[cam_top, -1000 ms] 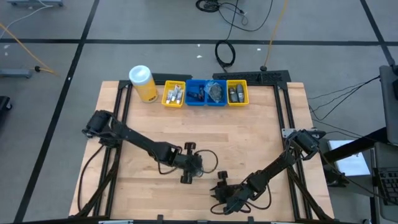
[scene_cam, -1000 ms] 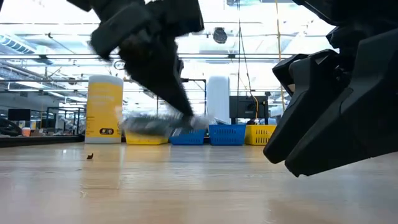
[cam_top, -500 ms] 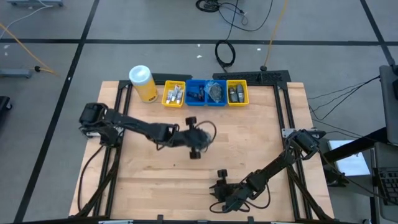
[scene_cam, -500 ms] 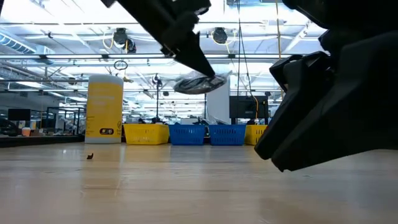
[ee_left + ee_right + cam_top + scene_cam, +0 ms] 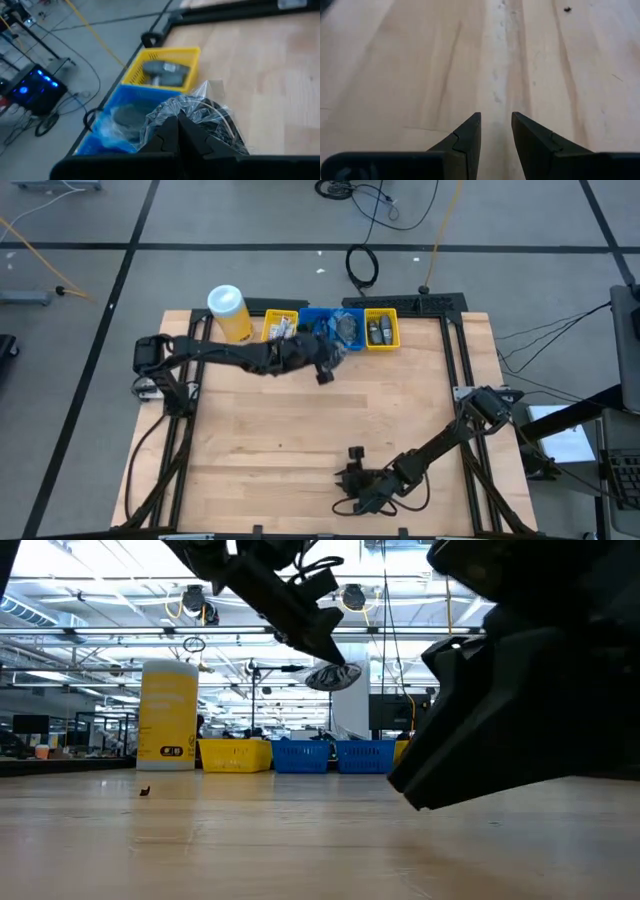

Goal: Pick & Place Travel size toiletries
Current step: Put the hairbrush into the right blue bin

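Note:
My left gripper is over the far side of the table, at the near edge of the blue bins, and is shut on a clear plastic packet holding a black round puff. In the low view the packet hangs in the air above the bins. A similar wrapped puff lies in a blue bin, and grey bottles lie in the yellow bin next to it. My right gripper sits low over bare wood near the table's near edge, fingers slightly apart, holding nothing. My left gripper pinches the packet by its crinkled clear wrap between the two shut fingers. The fingers slant down toward the right. The packet sticks out beyond the fingertips, lifted clear of the table and bins.
A row of bins stands along the far edge: a yellow bin with white tubes, two blue ones, and a yellow bin with bottles. A tall yellow canister stands to their left. The right arm lies across the near right corner.
My left gripper has risen from the middle of the table and swung toward the far edge, staying shut and carrying the packet. The packet has gone from near the tabletop to the air over the blue bins. The right arm has stayed nearly still.

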